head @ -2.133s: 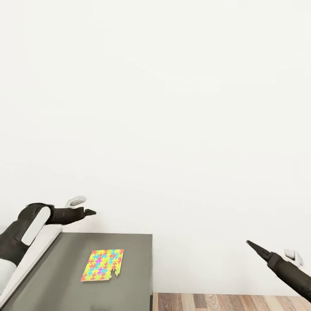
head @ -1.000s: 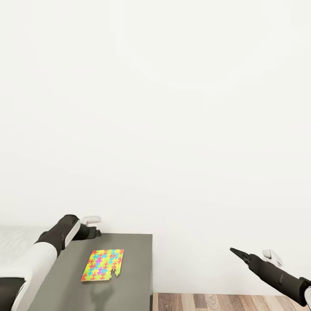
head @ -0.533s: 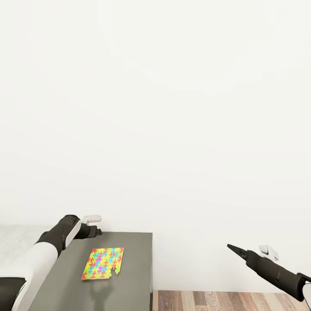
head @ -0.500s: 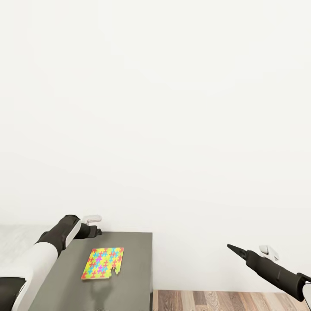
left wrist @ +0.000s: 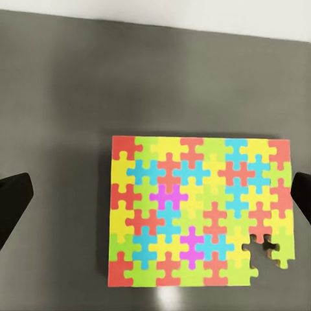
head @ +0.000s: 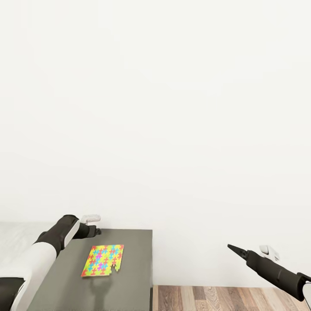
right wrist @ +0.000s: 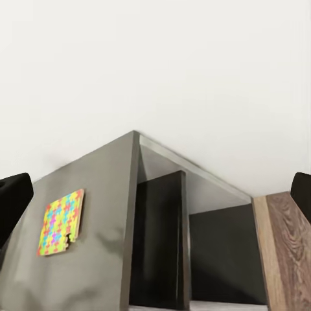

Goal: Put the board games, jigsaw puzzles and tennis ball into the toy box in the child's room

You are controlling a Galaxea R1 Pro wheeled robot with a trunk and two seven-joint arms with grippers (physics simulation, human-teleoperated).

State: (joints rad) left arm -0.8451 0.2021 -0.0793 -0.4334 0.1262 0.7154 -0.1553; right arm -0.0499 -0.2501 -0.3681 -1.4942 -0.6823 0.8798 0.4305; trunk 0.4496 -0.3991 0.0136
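One jigsaw puzzle [head: 103, 260], a flat square of yellow, green, pink and blue pieces with a notch at one corner, lies on a dark-grey cabinet top [head: 134, 268]. My left gripper [head: 96, 231] hovers over the puzzle on that top. In the left wrist view the puzzle [left wrist: 194, 210] lies below the left gripper [left wrist: 155, 201], whose dark fingertips [left wrist: 13, 201] stand wide apart, open and empty. My right gripper [head: 231, 247] hangs in the air to the right of the cabinet, open and empty, and its wrist view also takes in the puzzle [right wrist: 61, 220].
A plain white wall fills most of the head view. A pale grey-white surface [head: 17, 233] lies at the left behind my left arm. The cabinet's side has dark open shelves [right wrist: 162, 240]. Wood-plank floor [head: 233, 298] lies to the right of the cabinet.
My left arm swung in from the left and now stays over the puzzle on the cabinet. The right arm moved a little left. The head view shifted slightly, showing more floor.
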